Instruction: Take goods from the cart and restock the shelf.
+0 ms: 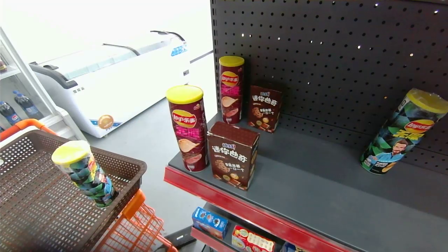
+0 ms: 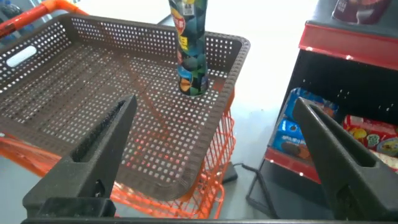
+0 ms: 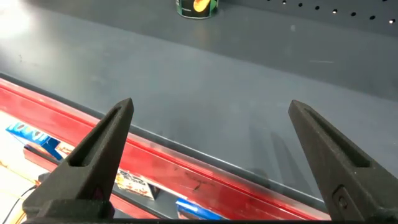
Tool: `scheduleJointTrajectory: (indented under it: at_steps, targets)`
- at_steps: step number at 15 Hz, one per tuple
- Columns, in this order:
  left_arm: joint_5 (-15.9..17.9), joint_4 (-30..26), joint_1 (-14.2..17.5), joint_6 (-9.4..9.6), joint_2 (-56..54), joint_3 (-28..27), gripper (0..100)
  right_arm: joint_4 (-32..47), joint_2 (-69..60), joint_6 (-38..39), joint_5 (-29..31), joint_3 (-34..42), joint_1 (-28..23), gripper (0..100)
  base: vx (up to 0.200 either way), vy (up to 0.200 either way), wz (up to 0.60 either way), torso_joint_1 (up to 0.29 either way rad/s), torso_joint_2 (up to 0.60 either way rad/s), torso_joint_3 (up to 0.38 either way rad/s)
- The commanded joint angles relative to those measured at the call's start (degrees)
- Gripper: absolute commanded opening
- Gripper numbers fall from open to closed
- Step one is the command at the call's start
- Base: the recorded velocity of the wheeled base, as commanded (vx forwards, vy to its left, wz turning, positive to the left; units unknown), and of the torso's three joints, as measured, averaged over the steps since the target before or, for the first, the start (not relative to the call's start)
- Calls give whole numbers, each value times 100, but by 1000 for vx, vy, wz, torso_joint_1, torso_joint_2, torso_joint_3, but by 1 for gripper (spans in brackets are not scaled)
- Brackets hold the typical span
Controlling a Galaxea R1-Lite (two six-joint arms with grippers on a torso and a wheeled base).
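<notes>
A green-and-black chip can with a yellow lid (image 1: 84,173) (image 2: 191,46) stands in the brown perforated basket (image 1: 38,210) (image 2: 93,87) on the orange cart. My left gripper (image 2: 211,155) hangs open above the basket's near corner, short of the can. On the grey shelf (image 1: 315,189) (image 3: 236,81) stand two maroon chip cans (image 1: 187,127) (image 1: 231,89), two brown cookie boxes (image 1: 232,154) (image 1: 264,108) and a green chip can (image 1: 402,131) (image 3: 198,7) near the pegboard. My right gripper (image 3: 211,155) is open above the shelf's red front edge (image 3: 186,162), holding nothing.
A white chest freezer (image 1: 115,80) stands behind the cart, with a drinks cooler (image 1: 14,101) at the far left. Packaged snacks (image 1: 210,222) (image 2: 298,127) lie on the lower shelf. The shelf's middle and right front are bare.
</notes>
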State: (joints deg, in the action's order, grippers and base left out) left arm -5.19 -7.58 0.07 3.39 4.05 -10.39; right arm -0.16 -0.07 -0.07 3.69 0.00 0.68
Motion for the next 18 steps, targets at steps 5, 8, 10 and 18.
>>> scheduleJointTrajectory:
  at_steps: [5,8,10,18]
  targets:
    - [-333,213,-60,-304,2548,-992,100,-2,7,-1,0,0,2,100,0,0,0,0,0,0]
    - [-324,1347,-95,-286,3928,-860,100,-11,7,-1,0,0,2,100,0,0,0,0,0,0]
    - [-298,2384,168,-286,5080,-772,100,-2,7,-1,0,0,11,100,0,0,0,0,0,0]
    - [133,5408,898,-286,8332,-763,100,-2,7,-1,0,0,2,100,0,0,0,0,0,0]
